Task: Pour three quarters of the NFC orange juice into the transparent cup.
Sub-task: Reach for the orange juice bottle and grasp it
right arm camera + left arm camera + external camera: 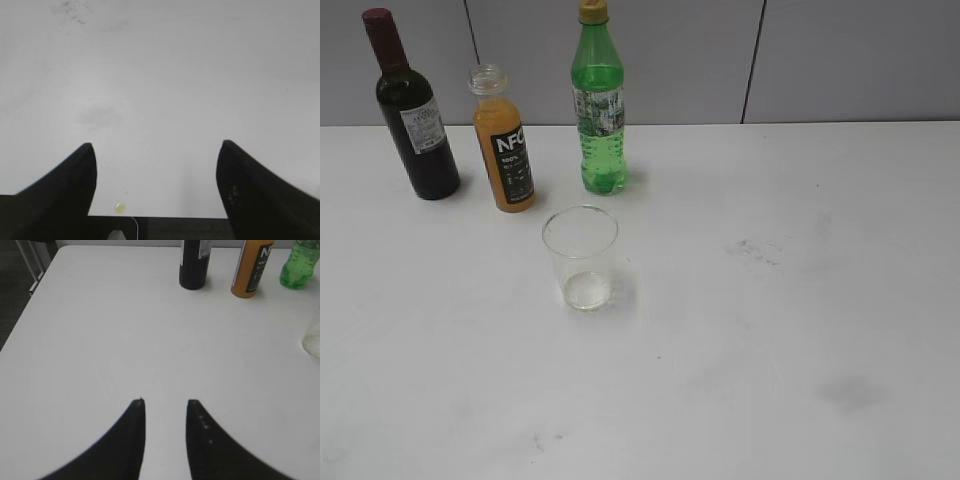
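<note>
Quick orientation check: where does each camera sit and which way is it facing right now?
Exterior: raised in front, looking down at the NFC orange juice, transparent cup, wine bottle and green bottle; no arm shows.
Left wrist: low over the table, facing those bottles; left gripper open, empty.
Right wrist: over bare table; right gripper wide open.
Shared: exterior and left wrist both show the bottles.
</note>
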